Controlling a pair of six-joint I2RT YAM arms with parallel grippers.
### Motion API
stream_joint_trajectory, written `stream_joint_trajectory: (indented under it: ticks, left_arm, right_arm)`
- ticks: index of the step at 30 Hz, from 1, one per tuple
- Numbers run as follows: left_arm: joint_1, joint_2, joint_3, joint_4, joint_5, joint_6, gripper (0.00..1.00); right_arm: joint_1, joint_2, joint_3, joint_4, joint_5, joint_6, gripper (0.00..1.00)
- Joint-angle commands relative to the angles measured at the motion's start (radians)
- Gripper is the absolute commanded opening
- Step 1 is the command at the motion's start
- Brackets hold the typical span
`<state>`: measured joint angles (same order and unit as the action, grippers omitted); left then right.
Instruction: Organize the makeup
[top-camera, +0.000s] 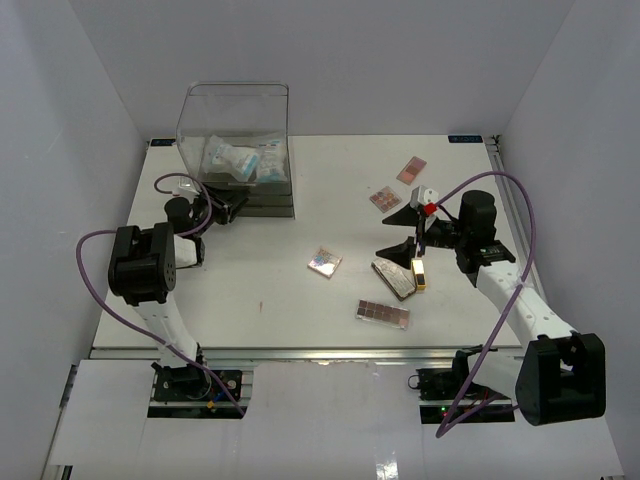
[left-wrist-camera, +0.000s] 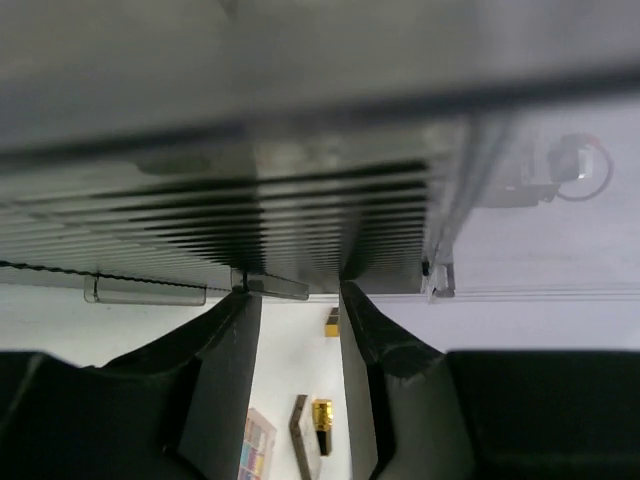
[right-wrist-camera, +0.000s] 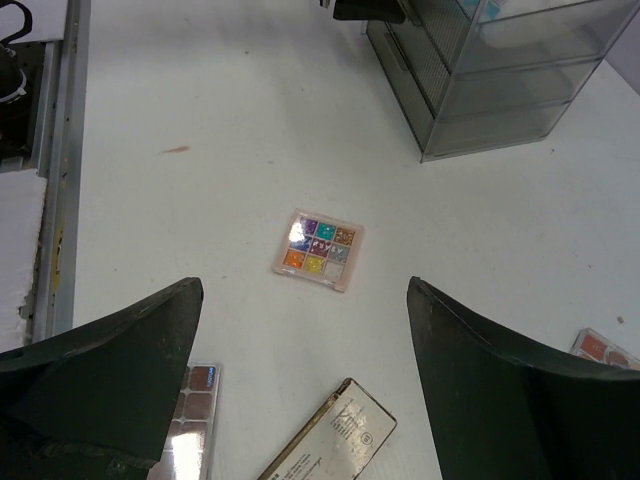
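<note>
White desk (top-camera: 300, 210): I count four palettes (top-camera: 324, 262), one silver case (top-camera: 392, 279), one gold tube (top-camera: 419, 273); packets (top-camera: 234, 160) in clear box (top-camera: 232, 105), uncountable. Right pincer (top-camera: 398, 232) spread wide, empty; left pincer (left-wrist-camera: 297, 300) narrowly parted, empty.

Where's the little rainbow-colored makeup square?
In the top view, the rainbow palette lies flat by itself, just left of the silver case.

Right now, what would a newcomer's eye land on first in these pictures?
Probably the tall clear box at the back left, with blue-white packets inside and the left gripper at its drawers. Next, scattered centre-right, a colourful square palette, a silver case and a gold tube, with the right gripper open above them.
</note>
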<state>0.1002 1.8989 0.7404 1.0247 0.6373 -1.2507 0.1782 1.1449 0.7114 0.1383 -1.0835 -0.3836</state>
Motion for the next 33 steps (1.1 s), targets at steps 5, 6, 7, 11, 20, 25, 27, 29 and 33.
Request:
stream_joint_trajectory:
  ticks: [5,6,7,11,20,25,27,29,33]
  left_arm:
    - [-0.022,-0.003,0.02,-0.003,-0.052,-0.032,0.2]
    - [-0.022,-0.01,0.011,-0.009,-0.055,-0.028,0.18]
    - [-0.022,-0.016,0.004,-0.014,-0.056,-0.023,0.16]
    - [-0.022,-0.026,-0.015,0.0,-0.047,-0.024,0.04]
    - [-0.022,-0.253,-0.241,-0.001,-0.009,0.008,0.0]
    - [-0.022,-0.428,-0.388,-0.036,-0.022,0.023,0.0]
    - [-0.022,-0.47,-0.427,-0.06,-0.025,0.032,0.0]
    - [-0.021,-0.504,-0.437,-0.081,-0.025,0.039,0.02]
    - [-0.02,-0.525,-0.435,-0.119,-0.023,0.039,0.19]
  right_arm:
    - [-0.017,-0.02,-0.019,0.118,-0.072,0.051,0.89]
    - [-0.017,-0.021,-0.02,0.121,-0.072,0.054,0.89]
    - [-0.018,-0.023,-0.022,0.123,-0.071,0.055,0.89]
    - [-0.021,-0.027,-0.025,0.126,-0.066,0.06,0.89]
    - [-0.034,-0.009,-0.028,0.119,0.008,0.064,0.9]
    - [-0.049,0.001,-0.023,0.1,0.065,0.055,0.91]
    - [-0.053,0.001,-0.018,0.094,0.08,0.053,0.91]
    - [-0.056,0.001,-0.015,0.084,0.1,0.048,0.91]
    - [-0.059,0.003,-0.004,0.043,0.132,0.023,0.92]
